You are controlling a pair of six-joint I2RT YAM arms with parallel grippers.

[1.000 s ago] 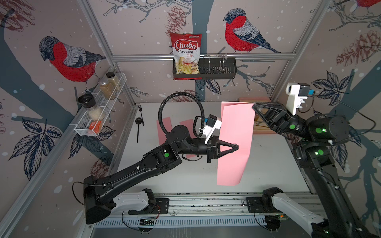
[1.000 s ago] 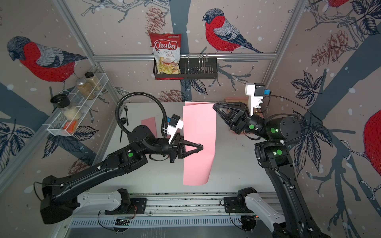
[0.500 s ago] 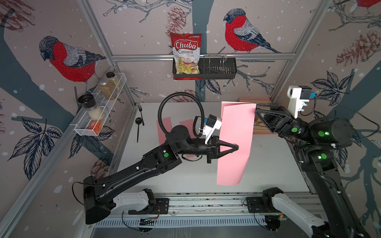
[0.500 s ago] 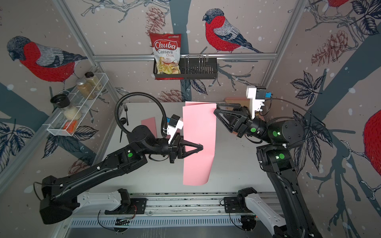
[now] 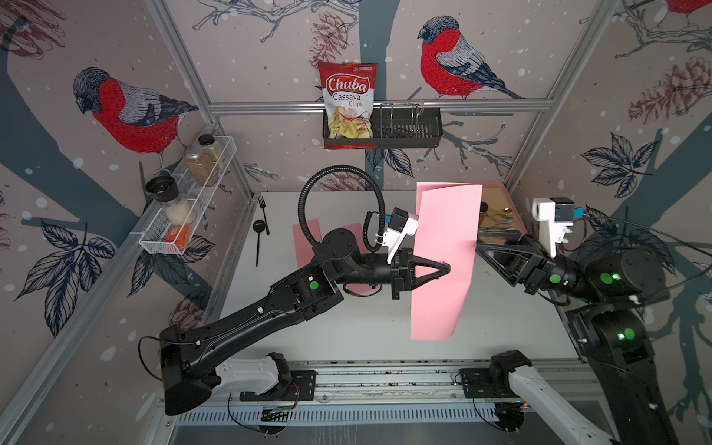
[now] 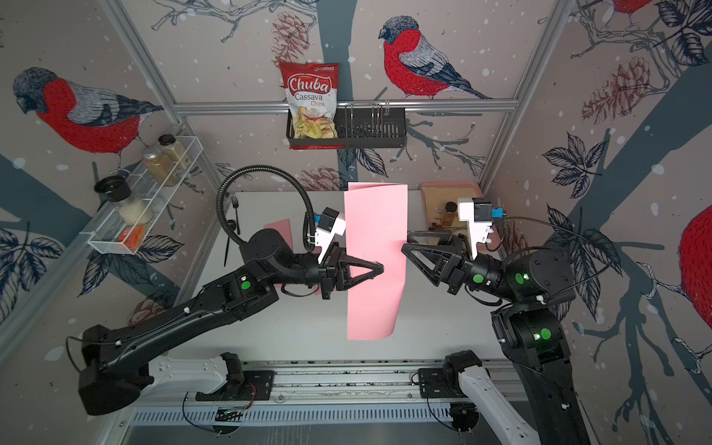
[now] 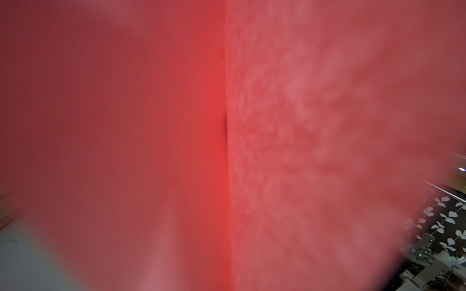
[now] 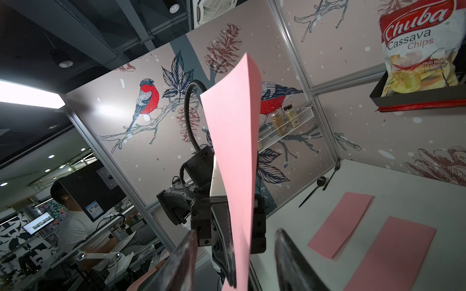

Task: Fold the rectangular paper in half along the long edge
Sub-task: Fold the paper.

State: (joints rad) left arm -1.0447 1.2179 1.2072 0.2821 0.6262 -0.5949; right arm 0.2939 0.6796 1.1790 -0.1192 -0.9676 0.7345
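Note:
The pink rectangular paper [image 5: 443, 239] [image 6: 375, 227] hangs upright above the table, bent along its length into two leaves. My left gripper [image 5: 447, 266] [image 6: 380, 267] is shut on it at mid-height. The paper [image 7: 315, 126] fills the left wrist view, with its crease down the middle. My right gripper [image 5: 477, 247] [image 6: 404, 246] stands open at the paper's right edge. In the right wrist view the paper [image 8: 234, 151] stands edge-on, in line with the gap between my right fingers [image 8: 181, 262], and is not pinched by them.
Two more pink sheets [image 8: 340, 224] [image 8: 390, 254] lie flat on the white table [image 5: 346, 335] behind the left arm. A black fork and spoon [image 5: 262, 231] lie at the back left. A tray [image 5: 504, 192] sits at the back right. A chips bag [image 5: 348, 104] hangs in a wall rack.
My right gripper has opened and let go of the paper's top right corner, then dropped along the right edge to mid-height. The left gripper and the paper have stayed put.

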